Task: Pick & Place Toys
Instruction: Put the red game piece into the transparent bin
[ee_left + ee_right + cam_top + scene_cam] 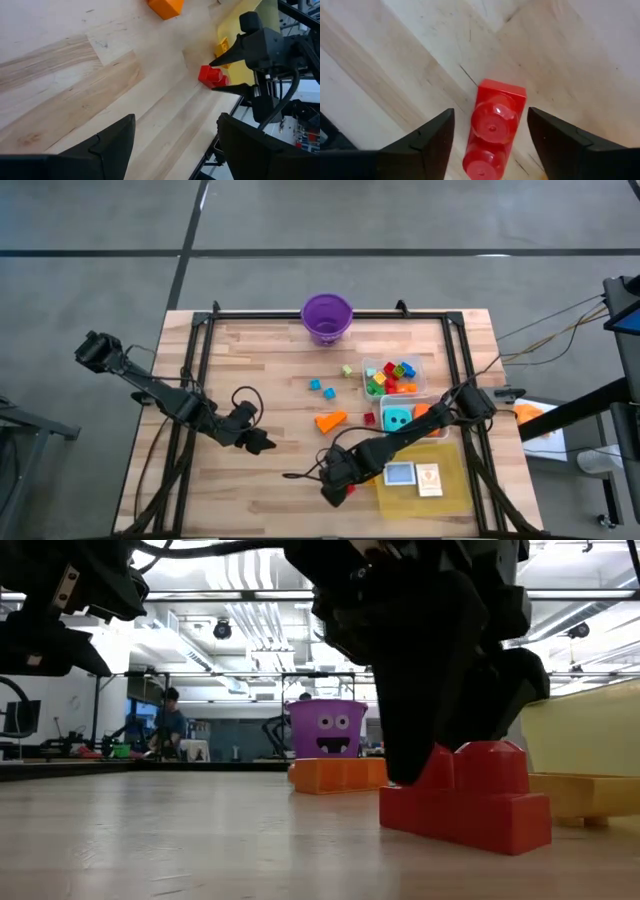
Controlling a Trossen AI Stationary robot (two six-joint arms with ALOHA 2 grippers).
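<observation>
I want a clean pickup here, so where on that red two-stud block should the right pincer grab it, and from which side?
Grip the red block across its two long flat sides, coming straight down from above. It lies flat on the table with studs up, and the right pincer is open with a finger on each side, so closing on the narrow width looks most secure.

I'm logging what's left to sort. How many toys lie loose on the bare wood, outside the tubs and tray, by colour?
Blue pieces: 2
Red blocks: 2, one straddled by the open right tool
Orange wedge: 1
Yellow-green piece: 1
Yellow block: 1
Total: 7
The left tool hovers open, away from them.
</observation>
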